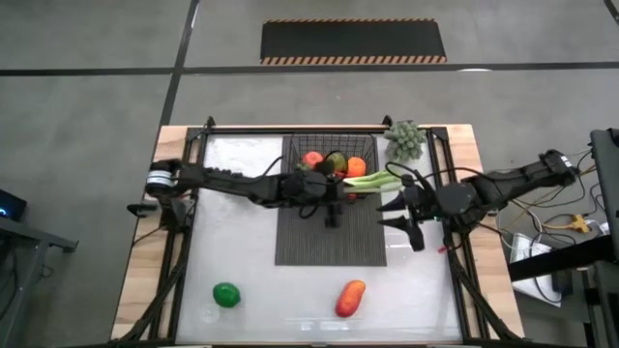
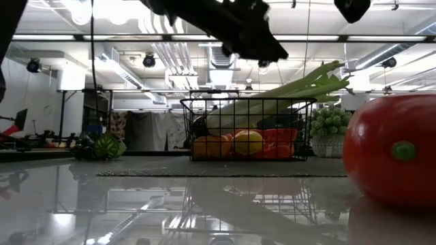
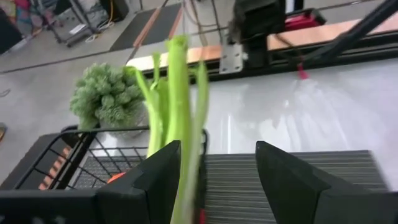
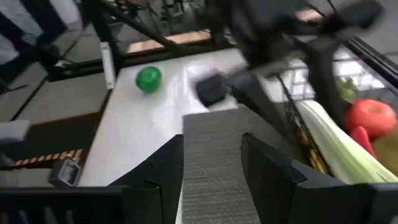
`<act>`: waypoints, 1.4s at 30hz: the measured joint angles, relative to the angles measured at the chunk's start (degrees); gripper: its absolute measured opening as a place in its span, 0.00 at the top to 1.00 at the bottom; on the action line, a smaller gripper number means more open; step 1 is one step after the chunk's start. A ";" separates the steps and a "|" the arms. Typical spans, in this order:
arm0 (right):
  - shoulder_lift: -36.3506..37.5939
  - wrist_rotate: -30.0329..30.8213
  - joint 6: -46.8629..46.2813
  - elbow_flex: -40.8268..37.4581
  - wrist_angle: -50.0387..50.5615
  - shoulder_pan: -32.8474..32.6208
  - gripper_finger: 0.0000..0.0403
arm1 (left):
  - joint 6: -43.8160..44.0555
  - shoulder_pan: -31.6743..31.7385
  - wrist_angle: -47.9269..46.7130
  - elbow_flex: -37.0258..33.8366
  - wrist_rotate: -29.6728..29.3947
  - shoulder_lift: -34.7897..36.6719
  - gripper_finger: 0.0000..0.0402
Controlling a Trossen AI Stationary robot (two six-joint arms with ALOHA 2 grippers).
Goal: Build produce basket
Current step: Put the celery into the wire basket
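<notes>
The black wire basket [image 1: 334,166] stands on the far end of the dark ribbed mat [image 1: 329,237]. It holds a tomato [image 1: 312,159], an orange [image 1: 356,167] and other produce. The pale-green celery stalk [image 1: 372,180] lies across the basket, its leafy end sticking out over the right rim [image 2: 306,78]. My left gripper [image 1: 334,205] is open above the basket's near side, and the celery [image 3: 180,118] runs past one finger [image 3: 158,180]. My right gripper [image 1: 398,208] is open and empty, above the mat's right edge [image 4: 211,155]. My left gripper's fingers stand apart, with the celery stalk [image 3: 186,180] running close by the inner side of one finger. I cannot tell whether that finger touches it. The stalk rests on the basket.
A pale-green bunch [image 1: 406,140] sits at the table's far right, beyond the basket. A green round fruit [image 1: 226,295] and a red-orange mango [image 1: 350,298] lie near the front edge. The mango shows large in the low view [image 2: 395,156]. Dark frame rails run along both table sides.
</notes>
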State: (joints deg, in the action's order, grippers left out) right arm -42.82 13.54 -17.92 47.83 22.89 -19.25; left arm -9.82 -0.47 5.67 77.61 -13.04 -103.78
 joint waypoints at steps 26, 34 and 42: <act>0.30 4.55 1.98 -0.70 -2.42 -5.13 0.67 | 3.96 6.12 10.16 2.83 3.78 -10.21 0.52; 0.30 4.57 1.93 -0.72 -2.42 -5.13 0.66 | 5.03 6.10 12.40 1.42 3.82 -10.21 0.52; 0.30 4.57 1.48 -0.72 -2.40 -5.13 0.66 | 5.01 6.10 11.83 1.42 3.82 -10.21 0.65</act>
State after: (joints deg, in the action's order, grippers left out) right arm -42.52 18.11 -16.45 47.11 20.49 -24.38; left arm -4.82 5.63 17.49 79.02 -9.21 -113.99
